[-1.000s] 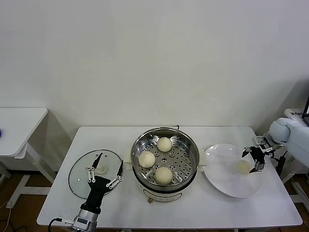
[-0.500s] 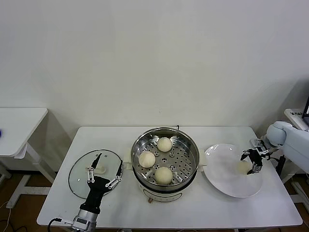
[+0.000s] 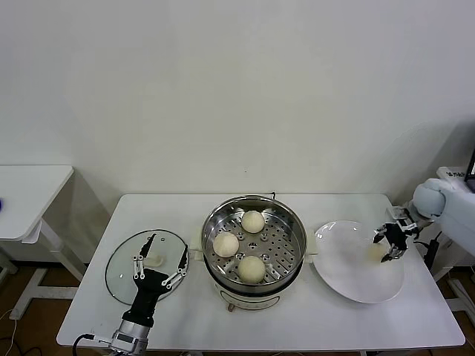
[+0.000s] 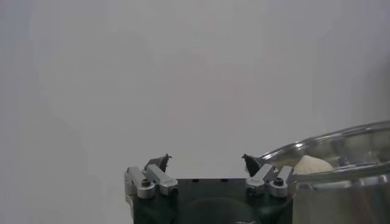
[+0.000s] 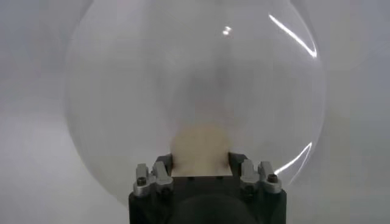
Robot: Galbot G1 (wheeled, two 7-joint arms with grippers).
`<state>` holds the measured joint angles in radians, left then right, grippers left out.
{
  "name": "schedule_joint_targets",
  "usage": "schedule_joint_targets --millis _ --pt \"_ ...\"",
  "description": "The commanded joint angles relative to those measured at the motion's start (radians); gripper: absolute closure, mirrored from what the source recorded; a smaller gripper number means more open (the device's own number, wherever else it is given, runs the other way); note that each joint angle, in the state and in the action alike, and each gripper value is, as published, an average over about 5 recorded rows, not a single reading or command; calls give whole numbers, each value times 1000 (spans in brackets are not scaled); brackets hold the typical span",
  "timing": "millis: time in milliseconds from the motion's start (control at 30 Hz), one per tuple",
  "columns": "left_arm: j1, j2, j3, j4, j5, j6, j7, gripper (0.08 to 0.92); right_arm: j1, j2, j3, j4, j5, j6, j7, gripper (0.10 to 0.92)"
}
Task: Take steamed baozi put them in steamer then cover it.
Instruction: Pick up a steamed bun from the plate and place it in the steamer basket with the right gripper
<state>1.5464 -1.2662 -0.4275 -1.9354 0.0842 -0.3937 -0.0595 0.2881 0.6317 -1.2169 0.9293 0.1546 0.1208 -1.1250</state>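
Three baozi are already placed in the steamer; the fourth baozi is clamped by the right gripper on the plate; the cover remains unplaced, under the wide-open left gripper

The light in the room is bright and even, and it seems to come from above. On the desk I see only soft, short shadows, for example under the plate and beside the steamer. The wall behind is plain and a little darker at the far right. The metal of the steamer shines with small reflections. In my right wrist view the plate has thin white streaks of glare on its rim, and the baozi near my right end effector looks soft and out of focus. My left wrist view is pale and hazy, with a blurred steamer rim.
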Motion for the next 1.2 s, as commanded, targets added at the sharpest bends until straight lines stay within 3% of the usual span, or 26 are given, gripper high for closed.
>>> schedule_joint_targets --millis 33,333,667,933,1200 --pt "-1 -1 5 -7 1 3 0 177 348 -45 -221 219 97 -72 -102 389" --pt "3 0 16 -28 2 7 0 177 778 24 -508 535 324 -190 -151 389" --pt "3 -1 30 -35 5 9 -1 177 896 179 -577 737 528 -305 -89 395" --pt "-2 -5 30 -31 5 8 -2 177 761 266 -559 745 558 -359 28 397" --pt "-5 -5 25 -23 4 9 -5 177 601 328 -524 652 517 -373 101 397"
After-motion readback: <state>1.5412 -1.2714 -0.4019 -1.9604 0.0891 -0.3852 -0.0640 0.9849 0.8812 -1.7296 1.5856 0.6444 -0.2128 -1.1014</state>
